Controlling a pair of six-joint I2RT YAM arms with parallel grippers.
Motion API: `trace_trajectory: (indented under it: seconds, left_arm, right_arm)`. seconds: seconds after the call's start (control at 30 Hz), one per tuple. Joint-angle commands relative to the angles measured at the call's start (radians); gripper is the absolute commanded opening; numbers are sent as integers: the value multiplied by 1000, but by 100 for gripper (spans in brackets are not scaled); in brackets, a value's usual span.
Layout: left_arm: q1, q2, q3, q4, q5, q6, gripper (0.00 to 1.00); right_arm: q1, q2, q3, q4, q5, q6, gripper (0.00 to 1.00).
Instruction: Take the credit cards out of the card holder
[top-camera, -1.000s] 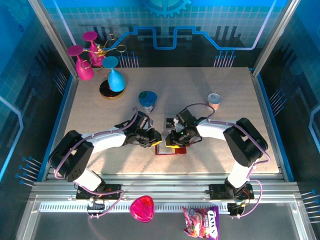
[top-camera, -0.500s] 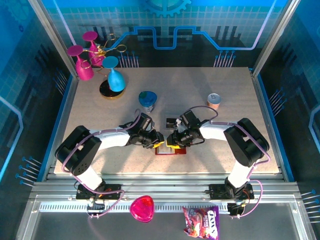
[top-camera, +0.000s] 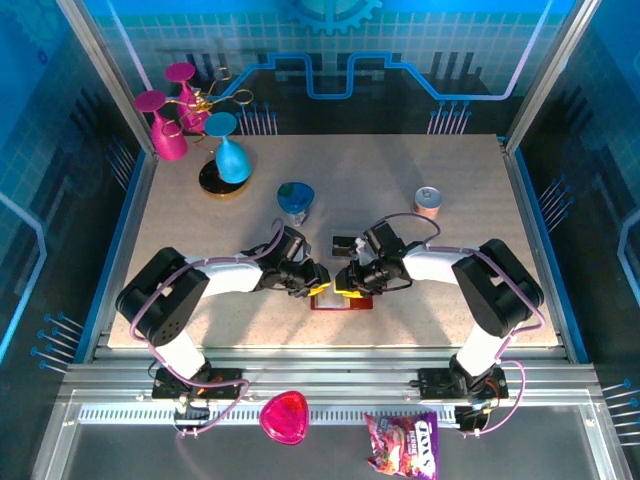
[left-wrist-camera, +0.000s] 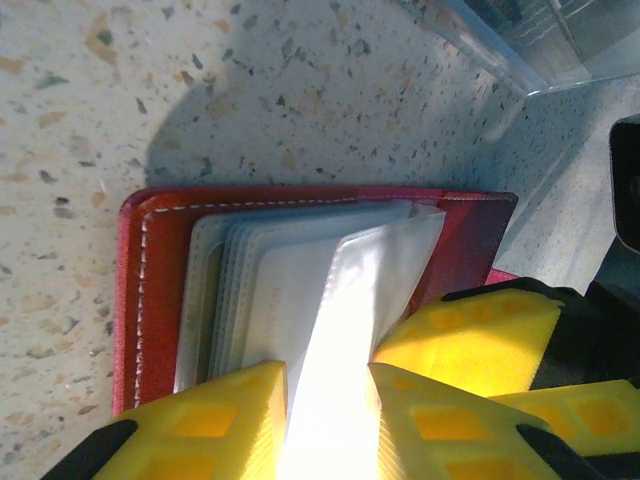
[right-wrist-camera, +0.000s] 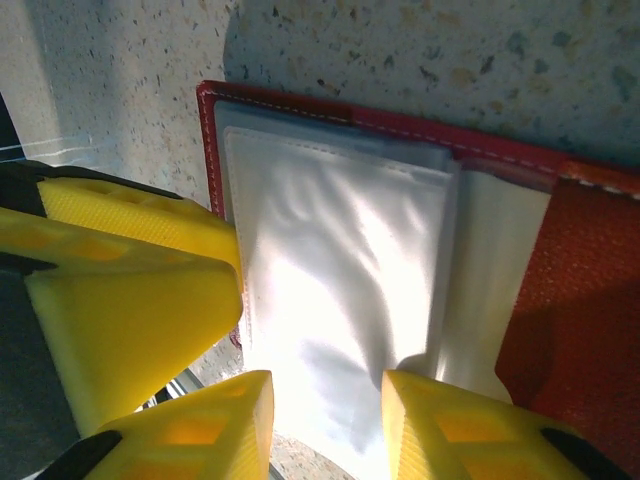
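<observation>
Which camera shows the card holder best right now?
Left wrist view: the card holder shows its red stitched cover and fanned pale sleeves. The right wrist view shows one sleeve and a cover edge close up; the top external view, a small red patch between the arms.

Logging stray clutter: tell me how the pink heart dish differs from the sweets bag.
The heart dish is plain glossy pink; the sweets bag is purple with printed lettering. The dish is a smooth heart; the bag a crinkled rectangle. The dish lies near the left arm's base, the bag near the right arm's base. Both lie on the grey ledge off the table, apart.
</observation>
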Motion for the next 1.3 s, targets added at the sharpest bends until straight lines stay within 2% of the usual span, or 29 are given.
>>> trace_trajectory:
  seconds: [0.0,0.23,0.57,1.0,1.27]
  left_arm:
    - [-6,18,20,16,34,-10,27]
    - [-6,9,37,14,46,-15,27]
    - [-26,-4,127,-65,58,16,30]
    - [-91,143,286,-85,86,22,46]
    - [-109,200,304,-53,99,5,52]
  right_arm:
    - [-16,-24,-19,-8,-11,5,33]
    - [-34,-71,-27,-27,-10,2,34]
    - [-118,-231,-29,-138,12,-38,35]
    - [-188,-375,-38,-263,35,-85,35]
    - [-200,-406,-55,-298,59,-97,35]
